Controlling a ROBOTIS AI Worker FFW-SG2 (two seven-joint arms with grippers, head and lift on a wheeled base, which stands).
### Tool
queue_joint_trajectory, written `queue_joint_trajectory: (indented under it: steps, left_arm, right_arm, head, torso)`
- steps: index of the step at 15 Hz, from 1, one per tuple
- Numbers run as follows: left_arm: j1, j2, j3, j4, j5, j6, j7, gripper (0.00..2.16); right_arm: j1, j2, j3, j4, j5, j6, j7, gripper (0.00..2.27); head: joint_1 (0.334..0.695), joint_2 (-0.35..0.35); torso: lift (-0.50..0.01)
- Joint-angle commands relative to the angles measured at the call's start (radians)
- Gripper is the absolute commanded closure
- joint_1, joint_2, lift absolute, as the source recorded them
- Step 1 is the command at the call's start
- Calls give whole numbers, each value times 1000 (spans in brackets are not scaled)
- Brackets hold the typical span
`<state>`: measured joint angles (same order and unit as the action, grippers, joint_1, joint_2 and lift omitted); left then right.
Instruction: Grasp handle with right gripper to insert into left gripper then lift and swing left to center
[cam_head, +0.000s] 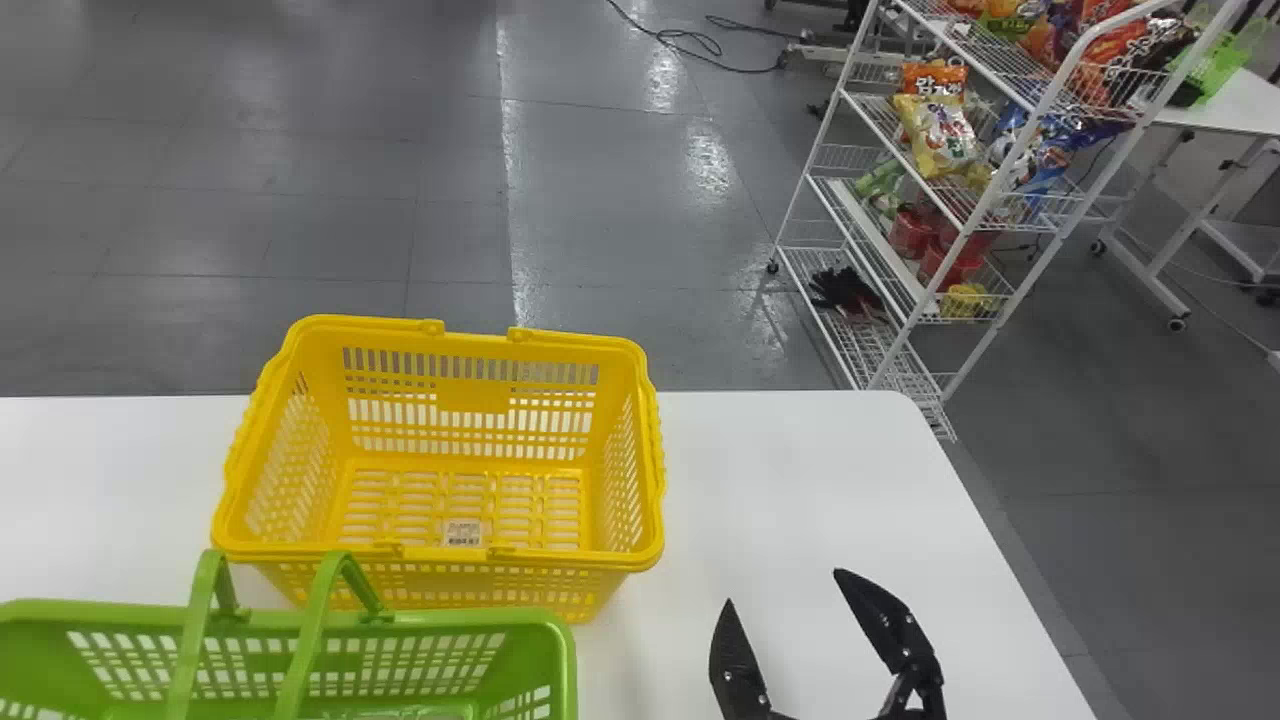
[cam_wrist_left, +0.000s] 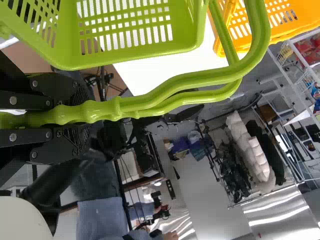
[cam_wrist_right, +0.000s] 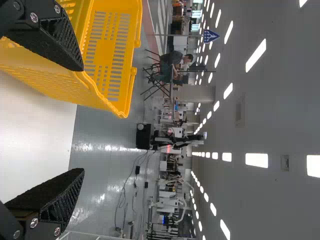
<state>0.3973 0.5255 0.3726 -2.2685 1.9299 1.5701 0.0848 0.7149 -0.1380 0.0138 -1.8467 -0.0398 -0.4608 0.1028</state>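
In the head view my right gripper (cam_head: 790, 625) stands open over the white table, right of both baskets, with nothing between its fingers. The right wrist view shows this gripper (cam_wrist_right: 75, 120) with its fingers wide apart. A green basket (cam_head: 520, 622) is at the lower left of the head view, its two handles (cam_head: 310, 640) raised. In the left wrist view my left gripper (cam_wrist_left: 62, 115) is shut on the green handles (cam_wrist_left: 175, 90), which lie together between its pads; the green basket (cam_wrist_left: 125, 57) is beside them.
A yellow basket (cam_head: 640, 500) stands on the white table (cam_head: 780, 450) just behind the green one. Beyond the table's right corner is a white wire rack (cam_head: 830, 185) with snack bags. The table's right edge runs beside my right gripper.
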Motion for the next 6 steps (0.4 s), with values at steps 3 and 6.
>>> queue_joint_trajectory:
  steps: [3, 6]
  left_arm:
    - [-2, -1, 0, 1, 31, 1, 32, 2135]
    - [-8, -1, 0, 4, 35, 1, 39, 2135]
  right_arm:
    - [0, 0, 0, 3, 0, 0, 0, 83]
    - [0, 0, 0, 3, 0, 0, 0, 83]
  head:
    - [695, -229]
    - [695, -229]
  torso:
    - [-93]
    - [-93]
